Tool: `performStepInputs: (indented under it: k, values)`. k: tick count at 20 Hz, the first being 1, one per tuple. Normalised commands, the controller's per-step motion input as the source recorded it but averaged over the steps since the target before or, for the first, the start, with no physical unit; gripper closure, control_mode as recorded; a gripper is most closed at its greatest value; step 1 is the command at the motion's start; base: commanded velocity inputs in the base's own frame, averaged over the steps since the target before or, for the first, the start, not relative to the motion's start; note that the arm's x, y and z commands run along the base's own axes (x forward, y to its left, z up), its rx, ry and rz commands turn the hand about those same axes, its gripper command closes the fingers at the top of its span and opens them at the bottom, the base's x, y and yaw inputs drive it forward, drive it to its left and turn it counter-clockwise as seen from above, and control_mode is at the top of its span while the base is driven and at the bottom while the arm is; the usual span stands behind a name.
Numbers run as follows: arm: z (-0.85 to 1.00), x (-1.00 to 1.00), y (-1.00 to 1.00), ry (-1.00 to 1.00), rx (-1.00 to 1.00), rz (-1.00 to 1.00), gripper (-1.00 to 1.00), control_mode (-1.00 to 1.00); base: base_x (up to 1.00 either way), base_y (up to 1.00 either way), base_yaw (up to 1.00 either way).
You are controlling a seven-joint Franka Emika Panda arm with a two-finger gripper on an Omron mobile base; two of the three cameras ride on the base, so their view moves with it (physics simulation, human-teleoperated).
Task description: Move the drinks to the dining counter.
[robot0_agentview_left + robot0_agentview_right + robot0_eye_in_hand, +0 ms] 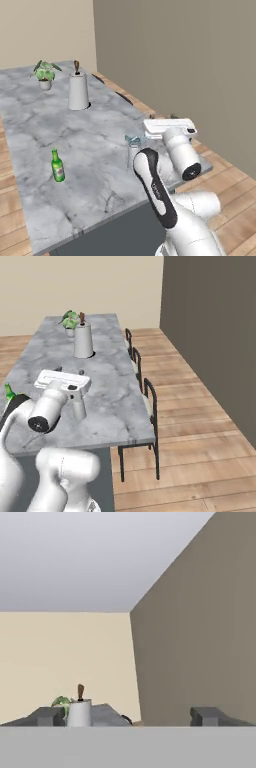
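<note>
Left base view: green bottle point(58, 166) and clear glass point(133, 148) stand upright on dining counter point(30, 130); claw point(127, 716) gapes open.

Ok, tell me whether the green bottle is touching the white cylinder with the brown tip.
Apart. In the left base view the green bottle stands alone near the counter's near end, with a wide stretch of bare marble between it and the white cylinder.

I see open marble across the middle of the dining counter point(95, 145); only the white cylinder point(78, 91) and plant point(45, 74) crowd the upper left, chairs point(151, 406) line its right edge.
</note>
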Motion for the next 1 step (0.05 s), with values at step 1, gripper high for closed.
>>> performStepInputs:
  k: [1]
  values:
    - [1.0, -0.54, -0.7, 0.44, 0.0, -0.04, -1.0, -1.0, 0.0, 0.0, 0.0]
